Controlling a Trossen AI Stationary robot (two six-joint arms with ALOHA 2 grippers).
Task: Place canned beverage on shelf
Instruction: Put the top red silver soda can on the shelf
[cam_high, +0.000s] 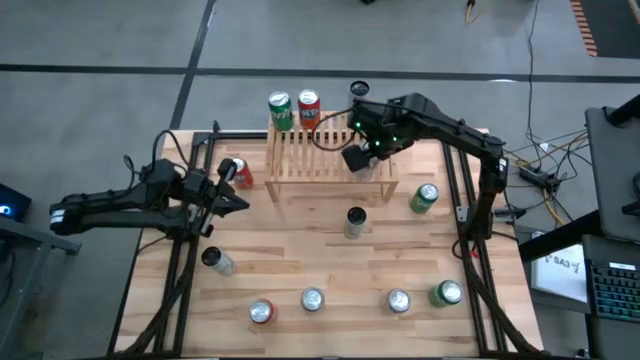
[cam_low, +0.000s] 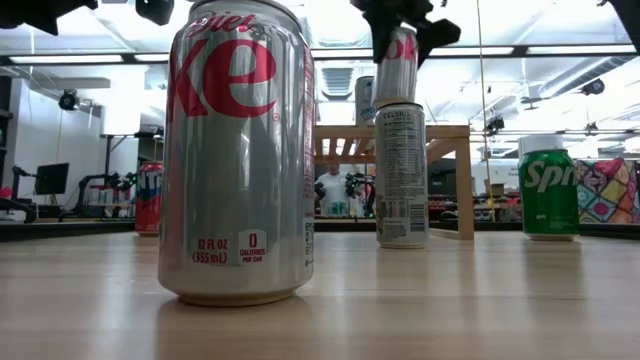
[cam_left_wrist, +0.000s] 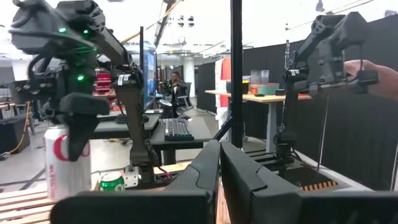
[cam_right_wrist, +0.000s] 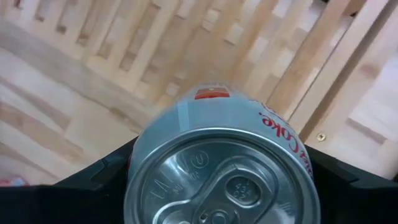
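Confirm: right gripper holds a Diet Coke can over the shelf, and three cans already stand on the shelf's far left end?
Not quite. The right gripper does hold the Diet Coke can over the shelf, but only two cans stand at its far left end: a green can and a red can, as the high view shows.

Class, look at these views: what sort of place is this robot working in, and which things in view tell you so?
Probably a robotics lab or open workshop rather than a shop. Clues: a wooden table on a metal frame standing on bare concrete, office desks with a keyboard to the right of it, and loose cables trailing over the floor.
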